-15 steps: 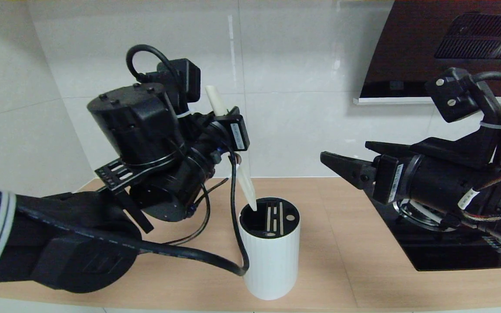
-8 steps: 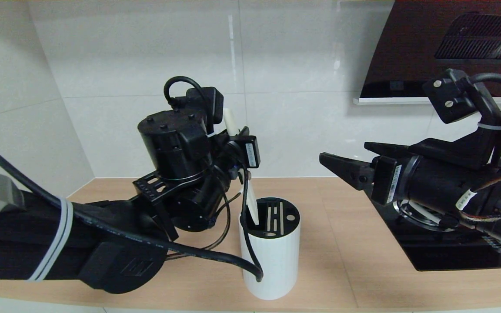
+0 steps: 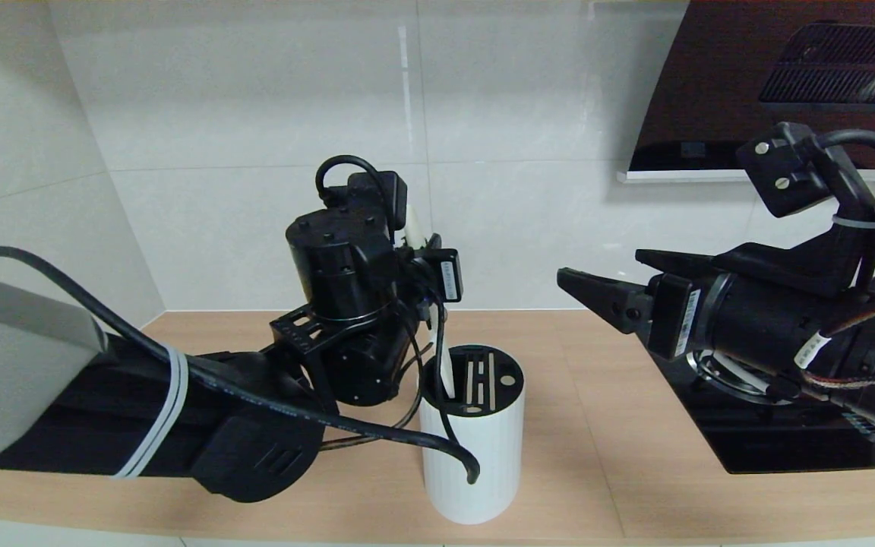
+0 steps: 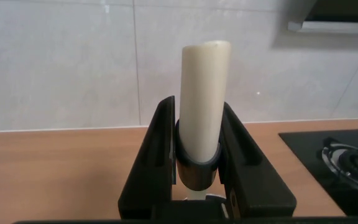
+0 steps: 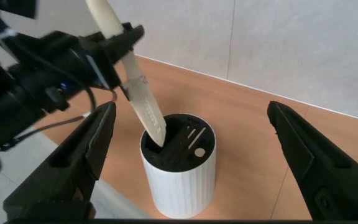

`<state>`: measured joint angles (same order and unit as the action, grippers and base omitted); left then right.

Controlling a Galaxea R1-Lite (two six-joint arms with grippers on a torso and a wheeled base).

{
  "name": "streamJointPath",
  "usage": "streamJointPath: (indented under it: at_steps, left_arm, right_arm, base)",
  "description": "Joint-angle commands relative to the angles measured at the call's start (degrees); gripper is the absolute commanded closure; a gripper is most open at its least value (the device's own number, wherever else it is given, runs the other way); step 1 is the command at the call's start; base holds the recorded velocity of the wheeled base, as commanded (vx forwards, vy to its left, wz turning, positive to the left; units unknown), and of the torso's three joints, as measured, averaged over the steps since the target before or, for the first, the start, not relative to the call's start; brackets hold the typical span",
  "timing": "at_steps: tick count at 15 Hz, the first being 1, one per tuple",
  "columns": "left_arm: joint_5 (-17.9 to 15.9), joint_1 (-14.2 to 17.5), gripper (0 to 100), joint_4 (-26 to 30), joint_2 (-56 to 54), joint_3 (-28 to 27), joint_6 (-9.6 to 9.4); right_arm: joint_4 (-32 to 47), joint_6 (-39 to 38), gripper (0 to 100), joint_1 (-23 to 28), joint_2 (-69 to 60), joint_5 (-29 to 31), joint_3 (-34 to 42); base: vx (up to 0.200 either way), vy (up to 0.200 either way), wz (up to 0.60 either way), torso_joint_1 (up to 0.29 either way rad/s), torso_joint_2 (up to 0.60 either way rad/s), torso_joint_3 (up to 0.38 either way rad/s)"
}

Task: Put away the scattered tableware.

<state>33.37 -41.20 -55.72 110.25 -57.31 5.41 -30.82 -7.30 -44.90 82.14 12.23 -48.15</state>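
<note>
A knife with a cream handle [image 3: 412, 222] and a pale blade [image 3: 446, 370] is held in my left gripper [image 3: 426, 257], which is shut on the handle. The blade's tip is inside the wide opening of the white cylindrical holder [image 3: 472, 456] with a black slotted top, near the counter's front edge. In the left wrist view the handle [image 4: 204, 106] stands upright between the fingers [image 4: 164, 149]. The right wrist view shows the tilted blade [image 5: 144, 102] entering the holder [image 5: 180, 177]. My right gripper [image 3: 601, 266] hovers open to the right of the holder, above it, with nothing in it.
A black stove top [image 3: 787, 433] is set into the wooden counter [image 3: 604, 425] at the right, with a dark range hood [image 3: 787, 83] above it. White tiled wall runs behind. My left arm's cable [image 3: 437, 448] hangs in front of the holder.
My left arm has moved right and down with the knife. The blade has gone from the holder's rim down into its opening. The right arm has stayed put.
</note>
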Motion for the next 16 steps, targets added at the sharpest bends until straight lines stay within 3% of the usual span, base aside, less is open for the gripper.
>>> streamJointPath:
  at_steps: [1, 16]
  left_arm:
    - [0.03, -0.72, 100, 0.09, 1.46, 0.00, 0.92]
    - [-0.23, -1.95, 100, 0.26, 7.96, 2.20, 3.29]
  right_arm:
    - [-0.03, 0.01, 0, -0.01, 0.21, -0.01, -0.01]
    - [-0.03, 0.01, 0, -0.01, 0.65, -0.10, 0.52]
  base:
    - [0.000, 0.000, 0.00, 0.000, 0.00, 0.000]
    - [0.000, 0.000, 0.00, 0.000, 0.00, 0.000]
